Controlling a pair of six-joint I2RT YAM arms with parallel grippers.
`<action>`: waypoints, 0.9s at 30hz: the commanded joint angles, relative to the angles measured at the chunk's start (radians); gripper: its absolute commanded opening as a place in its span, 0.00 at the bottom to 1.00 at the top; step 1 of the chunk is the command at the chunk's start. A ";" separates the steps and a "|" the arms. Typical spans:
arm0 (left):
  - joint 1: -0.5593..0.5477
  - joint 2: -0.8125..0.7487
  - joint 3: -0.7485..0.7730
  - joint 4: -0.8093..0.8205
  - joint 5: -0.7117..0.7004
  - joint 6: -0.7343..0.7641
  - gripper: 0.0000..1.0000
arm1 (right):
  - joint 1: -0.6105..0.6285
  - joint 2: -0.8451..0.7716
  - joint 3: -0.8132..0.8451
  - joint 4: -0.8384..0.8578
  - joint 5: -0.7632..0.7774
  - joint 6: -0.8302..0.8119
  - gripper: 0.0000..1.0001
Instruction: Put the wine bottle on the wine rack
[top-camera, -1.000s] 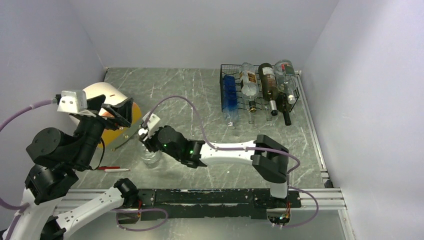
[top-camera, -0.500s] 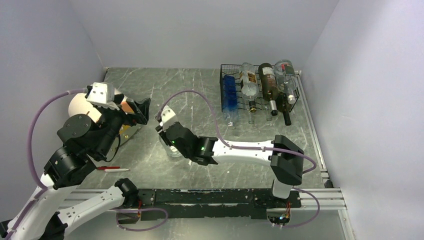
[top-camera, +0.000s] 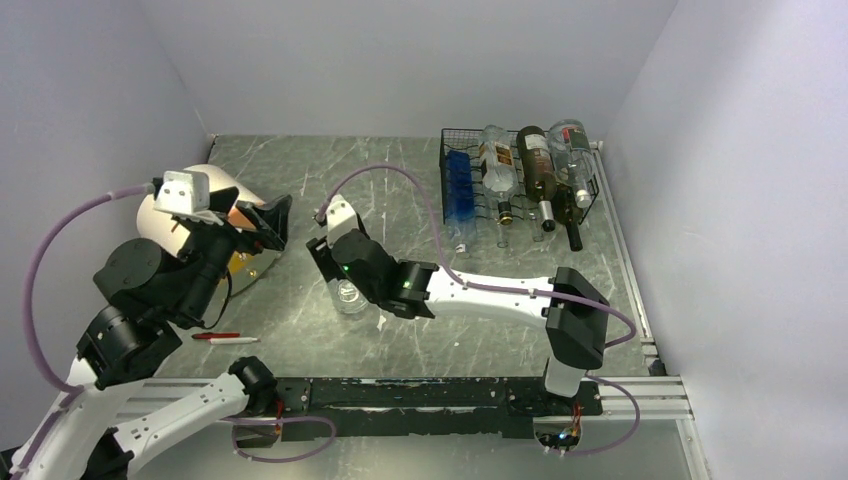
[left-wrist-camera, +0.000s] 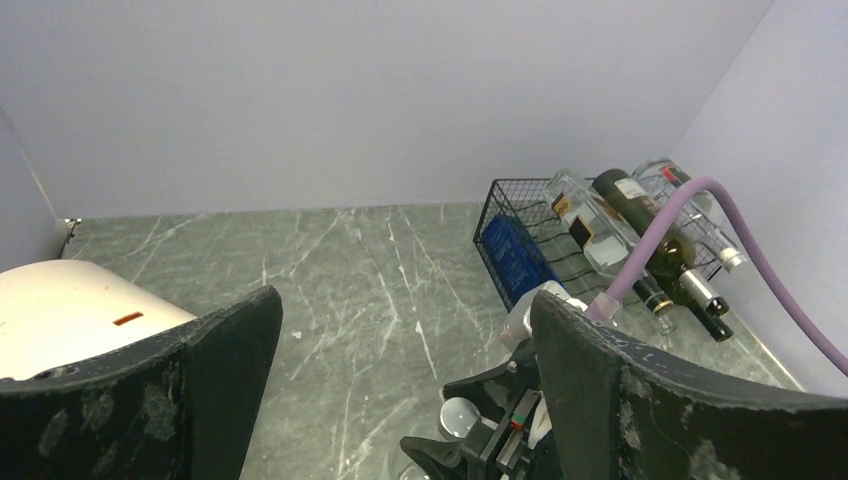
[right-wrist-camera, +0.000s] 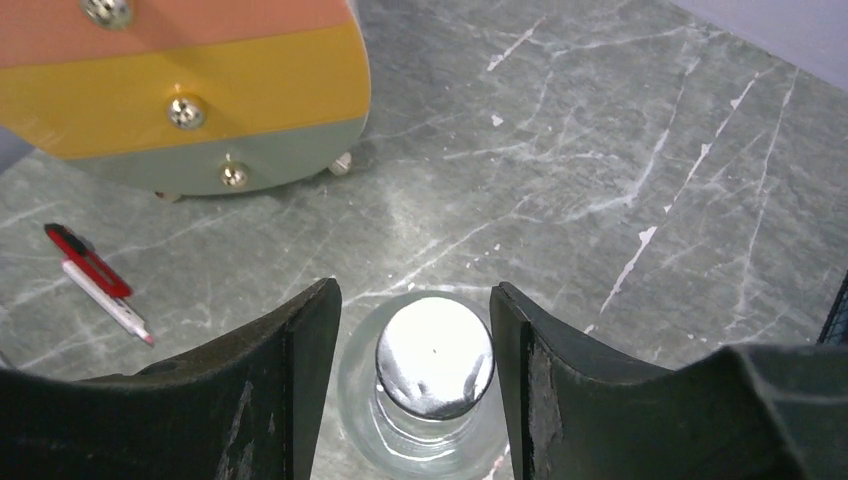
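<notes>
The step in hand looked like the pick-up. The clear glass bottle with a silver cap (right-wrist-camera: 435, 358) stood upright on the grey-green marble table (top-camera: 400, 180), a little toward 8 o'clock from its centre and well apart from the black wire wine rack (top-camera: 447, 160) at 1 o'clock. The right gripper (right-wrist-camera: 412, 300) reached in from the side, nearly level, at the cap. Its jaws were spread to either side of the cap and pinched nothing, though the 3 o'clock finger was very near it. The left gripper (left-wrist-camera: 400, 300) was raised at 9 o'clock, spread wide and holding nothing.

By my reading, the next move called for lowering to the neck and pressing the jaws together below the cap. After that would come the lift, the carry toward 1 o'clock, and tipping the bottle level to lay it in a trough.

The rack's top tier held four bottles lying with necks toward 6 o'clock:
- a blue ribbed bottle (top-camera: 459, 190)
- a clear labelled bottle (top-camera: 497, 165)
- a dark bottle with a pale label (top-camera: 535, 160)
- another clear bottle (top-camera: 570, 145)

Whether a free trough remained could not be told.

Near the standing bottle sat a round cream appliance with an orange, yellow and grey-green banded underside (right-wrist-camera: 200, 100). A red pen and a white pen (top-camera: 225, 338) lay at 7 o'clock.
</notes>
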 joint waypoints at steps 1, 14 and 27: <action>-0.002 -0.033 0.011 0.040 0.005 0.011 0.98 | -0.006 0.002 0.046 -0.014 -0.004 0.034 0.61; -0.001 -0.008 0.005 0.067 0.076 -0.010 0.98 | -0.033 -0.014 -0.017 -0.060 -0.066 0.110 0.43; -0.002 0.012 -0.006 0.055 0.088 -0.032 0.98 | -0.057 -0.029 -0.055 -0.028 -0.081 0.114 0.14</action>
